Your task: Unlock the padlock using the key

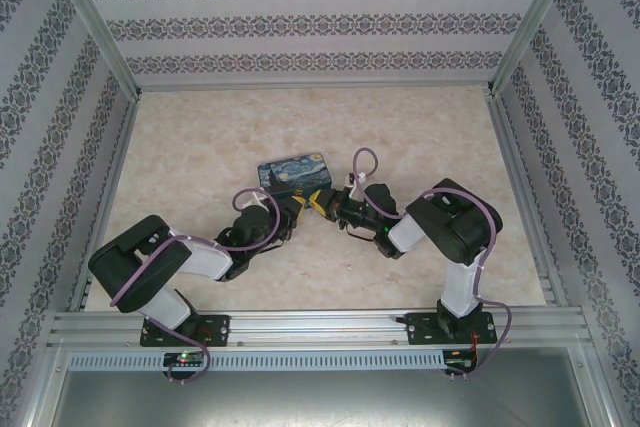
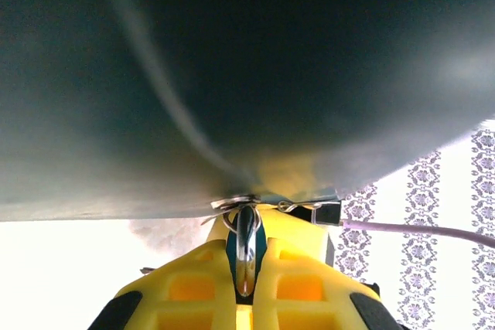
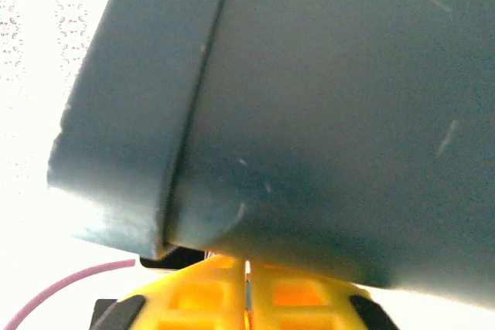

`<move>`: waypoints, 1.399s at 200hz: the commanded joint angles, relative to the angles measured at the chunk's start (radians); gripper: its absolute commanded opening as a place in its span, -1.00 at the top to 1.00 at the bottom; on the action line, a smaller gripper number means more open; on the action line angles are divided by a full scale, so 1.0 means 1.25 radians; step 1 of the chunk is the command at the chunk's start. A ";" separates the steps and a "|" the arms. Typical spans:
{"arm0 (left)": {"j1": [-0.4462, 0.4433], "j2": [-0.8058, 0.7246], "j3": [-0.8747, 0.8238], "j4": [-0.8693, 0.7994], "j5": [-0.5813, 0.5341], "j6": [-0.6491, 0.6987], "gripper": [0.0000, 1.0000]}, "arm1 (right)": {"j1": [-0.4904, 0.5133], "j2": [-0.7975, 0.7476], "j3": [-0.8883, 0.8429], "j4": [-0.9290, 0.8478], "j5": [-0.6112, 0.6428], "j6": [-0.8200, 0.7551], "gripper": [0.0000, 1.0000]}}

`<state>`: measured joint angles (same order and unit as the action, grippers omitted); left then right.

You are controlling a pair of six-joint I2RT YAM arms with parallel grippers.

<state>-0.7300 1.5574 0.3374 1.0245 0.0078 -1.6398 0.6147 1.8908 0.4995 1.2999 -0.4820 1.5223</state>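
Alignment matters most: left pincer [image 2: 247, 287] clamps the padlock [image 2: 245, 246] right against the painted case [image 1: 295, 175], so I'd hold that steady and creep the right pincer [image 3: 247, 287] in slowly. It's pinched narrow, and I can't tell if the key's inside. Case looks shut, contents hidden.

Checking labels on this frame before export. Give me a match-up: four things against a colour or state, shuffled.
Things
1. case
2. left gripper
3. cable
4. table

Colour or state
A. beige, marbled
B. pale purple
C. shut on a shiny metal piece
D. blue, with yellow painted on top

Pairs: 1-D, 2-C, 3-B, 4-A
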 commanded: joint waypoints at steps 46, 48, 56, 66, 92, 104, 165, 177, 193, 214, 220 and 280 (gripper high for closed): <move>-0.041 0.046 -0.018 0.079 0.065 0.005 1.00 | -0.038 -0.092 -0.096 0.068 -0.019 -0.015 0.15; -0.040 0.046 -0.017 0.079 0.065 0.005 1.00 | -0.038 -0.093 -0.099 0.068 -0.018 -0.016 0.14; -0.039 0.050 -0.016 0.080 0.068 0.006 1.00 | -0.037 -0.096 -0.112 0.068 -0.018 -0.020 0.12; -0.039 0.051 -0.012 0.081 0.069 0.007 1.00 | -0.038 -0.099 -0.120 0.068 -0.018 -0.024 0.09; -0.038 0.047 -0.010 0.080 0.069 0.010 1.00 | -0.040 -0.106 -0.172 0.068 -0.016 -0.039 -0.13; -0.038 0.043 -0.007 0.073 0.070 0.012 1.00 | -0.044 -0.111 -0.186 0.066 -0.023 -0.047 -0.17; -0.028 0.030 0.006 0.026 0.083 0.027 1.00 | -0.051 -0.295 -0.208 -0.223 -0.082 -0.237 -0.11; -0.025 0.026 0.007 0.016 0.087 0.032 1.00 | -0.048 -0.360 -0.190 -0.357 -0.069 -0.303 -0.10; -0.023 0.016 0.011 -0.003 0.094 0.038 1.00 | -0.018 -0.472 -0.119 -0.653 0.000 -0.460 -0.09; -0.021 -0.003 0.018 -0.039 0.103 0.053 1.00 | 0.075 -0.582 0.016 -1.029 0.227 -0.695 -0.11; -0.021 -0.011 0.020 -0.054 0.105 0.058 1.00 | 0.093 -0.593 0.037 -1.077 0.279 -0.740 -0.11; -0.020 -0.066 0.040 -0.153 0.120 0.094 1.00 | 0.305 -0.536 0.059 -1.131 0.746 -1.025 -0.17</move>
<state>-0.7639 1.5188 0.3573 0.8787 0.1368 -1.5700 0.9215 1.1687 0.5987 -0.0120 0.1375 0.4564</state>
